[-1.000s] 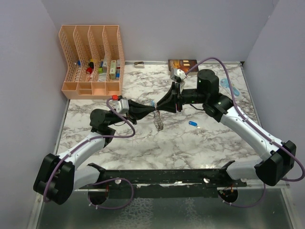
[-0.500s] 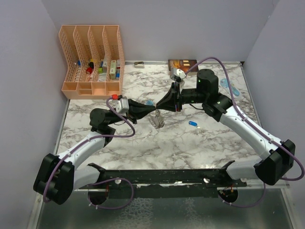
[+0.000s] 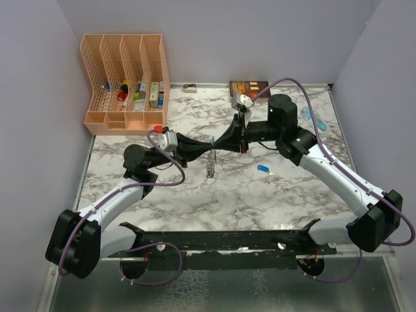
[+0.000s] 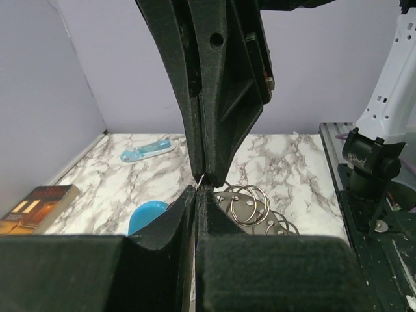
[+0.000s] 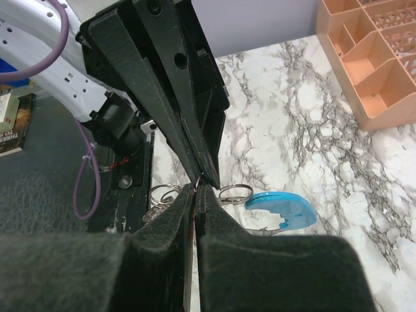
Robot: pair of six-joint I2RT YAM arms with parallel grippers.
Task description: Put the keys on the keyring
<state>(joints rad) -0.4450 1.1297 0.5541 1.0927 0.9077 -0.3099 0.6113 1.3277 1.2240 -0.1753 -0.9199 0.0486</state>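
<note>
The marble table (image 3: 292,208) is carrying a peach mesh file organizer (image 3: 125,81) at its back left corner. Right of the organizer and nearer the arms' bases, the two grippers are meeting tip to tip above the tabletop. The left gripper (image 3: 208,152) is pointing away from the organizer with its fingers pressed flat together, pinching a thin wire loop of the keyring. The right gripper (image 3: 216,151) is pointing back toward the organizer, its fingers squeezed together with no gap and their tips touching the same loop; whether it is truly gripping the wire cannot be told. A brown book (image 3: 249,86) is lying along the back edge, right of the organizer, and a pale-blue see-through object (image 3: 311,117) is lying farther right. The keyring (image 3: 210,167) is hanging just under the joined fingertips, its grey rings and light-blue tab (image 5: 279,209) dangling off the table. A small blue-tagged key (image 3: 263,168) is lying flat on the marble, farther from the organizer than the keyring.
</note>
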